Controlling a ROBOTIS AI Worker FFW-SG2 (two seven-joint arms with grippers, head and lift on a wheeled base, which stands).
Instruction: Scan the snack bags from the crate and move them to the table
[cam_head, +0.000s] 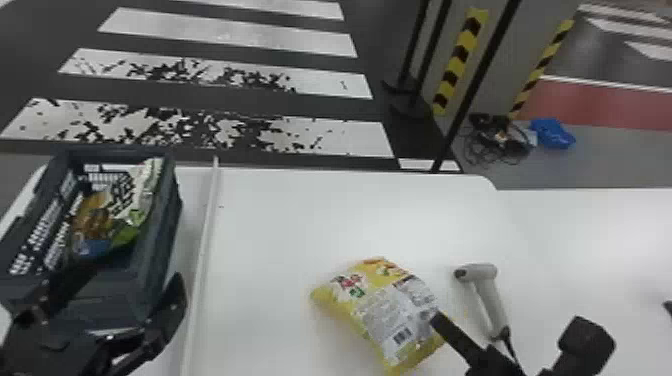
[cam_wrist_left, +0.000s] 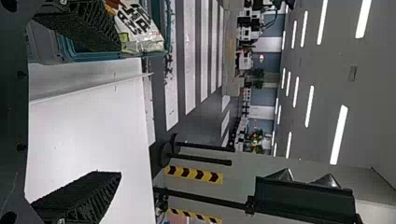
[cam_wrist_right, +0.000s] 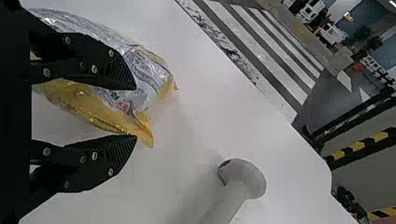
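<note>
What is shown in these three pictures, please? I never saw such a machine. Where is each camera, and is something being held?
This is a two-armed robot. One picture looks down from its head; the two others come from its wrists and are turned sideways. On the white table lie a yellow snack bag and a pale scanner. At the robot's left, a dark crate has snack packaging inside. The left end effector is open at the crate, the right end effector open beside the yellow bag. Neither seems to hold anything.
</note>
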